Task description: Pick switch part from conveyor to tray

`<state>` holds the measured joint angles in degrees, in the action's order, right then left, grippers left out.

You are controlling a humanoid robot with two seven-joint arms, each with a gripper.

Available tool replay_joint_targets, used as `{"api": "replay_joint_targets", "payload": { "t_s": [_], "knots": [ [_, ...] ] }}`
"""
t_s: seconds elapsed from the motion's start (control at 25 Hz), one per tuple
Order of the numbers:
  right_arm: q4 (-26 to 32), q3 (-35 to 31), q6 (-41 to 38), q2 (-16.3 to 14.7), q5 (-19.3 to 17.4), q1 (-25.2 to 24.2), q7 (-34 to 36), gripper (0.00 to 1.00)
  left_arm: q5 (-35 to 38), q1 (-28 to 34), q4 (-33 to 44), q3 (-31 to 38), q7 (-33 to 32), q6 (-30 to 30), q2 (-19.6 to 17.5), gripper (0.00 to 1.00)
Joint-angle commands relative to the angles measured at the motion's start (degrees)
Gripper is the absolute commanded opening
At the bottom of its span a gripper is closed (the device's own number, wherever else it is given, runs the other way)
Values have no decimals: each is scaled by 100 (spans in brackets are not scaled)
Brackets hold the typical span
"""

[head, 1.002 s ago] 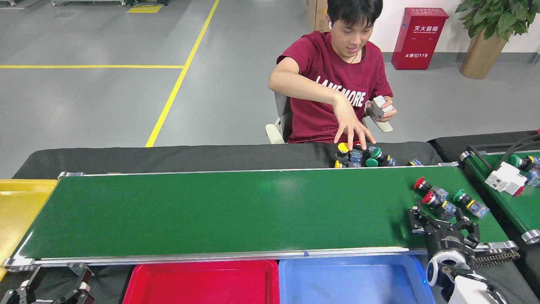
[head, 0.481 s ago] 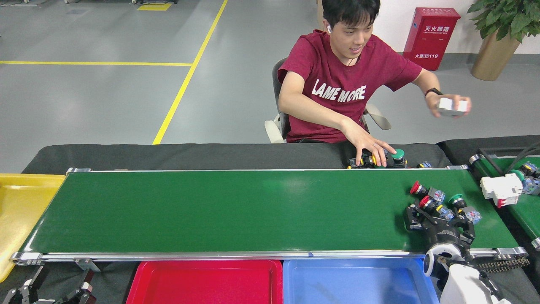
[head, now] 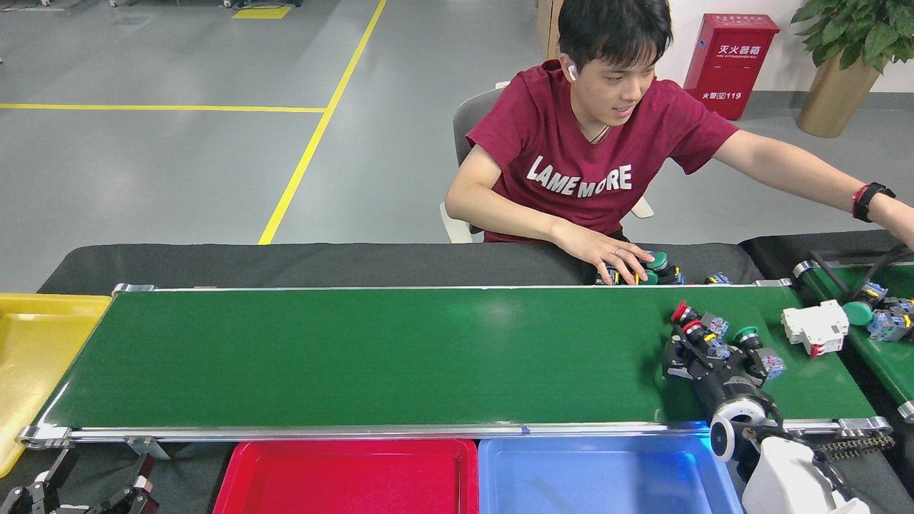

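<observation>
Below, red tray (head: 343, 475) and blue tray (head: 607, 475) lie empty.

Right arm (head: 792, 478): white shell, black wrist, white ring joint; black multi-link gripper (head: 707, 350) both sides.

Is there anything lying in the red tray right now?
No, the red tray shows only its bare red bottom, with the switch parts on the conveyor.
</observation>
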<state>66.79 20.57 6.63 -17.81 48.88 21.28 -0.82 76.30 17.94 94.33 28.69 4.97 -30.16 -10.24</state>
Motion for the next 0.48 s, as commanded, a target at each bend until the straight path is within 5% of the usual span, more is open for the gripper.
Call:
{"api": "replay_joint_targets", "payload": {
  "t_s": [0.0,0.2,0.32,0.44],
  "knots": [
    [536,-27,-355,-56,-10,-54,-85,10,8,-1,59,93,22,19,-74,100],
    [1855,351,-1577,-29,-1,-538,-287,11,8,17,50,102,22,19,-74,100],
    [2092,1116,-2148,-12,60,-502,-340,12,-1,17,50,102,22,19,-65,100],
    [2048,2004,-2122,322,491,-432,-498,15,-1,8,68,93,22,19,-65,100]
  ]
}}
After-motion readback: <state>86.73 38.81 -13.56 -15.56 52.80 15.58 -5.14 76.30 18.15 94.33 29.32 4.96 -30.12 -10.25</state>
